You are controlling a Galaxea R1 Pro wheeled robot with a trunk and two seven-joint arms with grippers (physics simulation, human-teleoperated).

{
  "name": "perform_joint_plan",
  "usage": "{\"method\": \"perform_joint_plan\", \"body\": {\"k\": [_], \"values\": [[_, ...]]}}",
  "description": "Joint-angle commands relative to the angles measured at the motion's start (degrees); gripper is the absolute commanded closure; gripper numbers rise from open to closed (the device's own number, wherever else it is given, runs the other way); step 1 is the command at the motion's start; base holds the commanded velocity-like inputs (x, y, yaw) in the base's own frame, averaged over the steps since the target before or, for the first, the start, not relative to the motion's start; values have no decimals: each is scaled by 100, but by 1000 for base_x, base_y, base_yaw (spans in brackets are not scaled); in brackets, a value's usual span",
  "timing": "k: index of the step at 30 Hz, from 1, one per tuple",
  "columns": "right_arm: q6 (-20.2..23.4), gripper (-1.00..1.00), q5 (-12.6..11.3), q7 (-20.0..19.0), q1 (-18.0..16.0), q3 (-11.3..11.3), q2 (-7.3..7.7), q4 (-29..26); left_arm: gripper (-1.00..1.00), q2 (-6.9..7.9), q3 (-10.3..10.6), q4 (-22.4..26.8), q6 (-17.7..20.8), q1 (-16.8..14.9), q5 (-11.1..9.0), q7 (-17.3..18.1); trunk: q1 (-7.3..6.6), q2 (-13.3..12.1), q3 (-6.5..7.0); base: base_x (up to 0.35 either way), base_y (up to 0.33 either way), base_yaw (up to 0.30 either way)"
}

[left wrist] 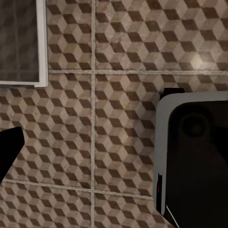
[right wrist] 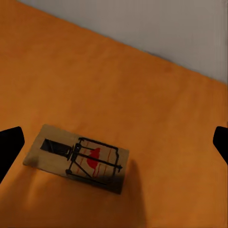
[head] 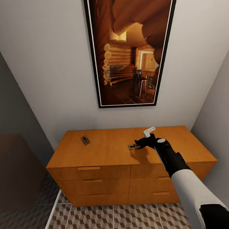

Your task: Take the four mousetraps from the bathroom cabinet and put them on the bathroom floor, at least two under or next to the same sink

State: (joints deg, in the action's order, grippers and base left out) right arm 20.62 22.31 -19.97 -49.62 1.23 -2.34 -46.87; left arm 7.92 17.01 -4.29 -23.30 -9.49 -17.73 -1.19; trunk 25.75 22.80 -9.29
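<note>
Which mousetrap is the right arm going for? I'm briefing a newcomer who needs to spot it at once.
Below the framed cabin picture stands the orange-brown cabinet. Two mousetraps lie on its flat top; the target mousetrap is near the middle, just under the right gripper, whose jaws are spread wide. The other mousetrap lies alone toward the left back.

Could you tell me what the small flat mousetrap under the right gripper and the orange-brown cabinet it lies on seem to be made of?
The small flat mousetrap looks like a pale tan wooden board with a matt finish, carrying a dark wire frame, probably metal, and a red spot. The orange-brown cabinet appears to be smooth wood or wood veneer with a faint sheen; no grain is visible in this render, so laminate is possible.
</note>
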Motion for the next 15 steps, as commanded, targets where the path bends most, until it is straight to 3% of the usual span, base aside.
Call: {"method": "perform_joint_plan", "body": {"k": [1,8,15], "values": [[23,-100,58,-6,-4,14,-16,-9,-100,-6,48,-20,-34,-9,-20,-11,3,12,-12,-1,0,0],[29,-100,55,213,-4,24,-123,-6,-100,-47,48,-20,-34,-9,-20,-7,3,12,-12,0,0,0],[2,-100,53,815,-4,24,-404,31,-100,-81,48,-20,-34,-10,-20,-4,3,12,-12,0,0,0]]}}
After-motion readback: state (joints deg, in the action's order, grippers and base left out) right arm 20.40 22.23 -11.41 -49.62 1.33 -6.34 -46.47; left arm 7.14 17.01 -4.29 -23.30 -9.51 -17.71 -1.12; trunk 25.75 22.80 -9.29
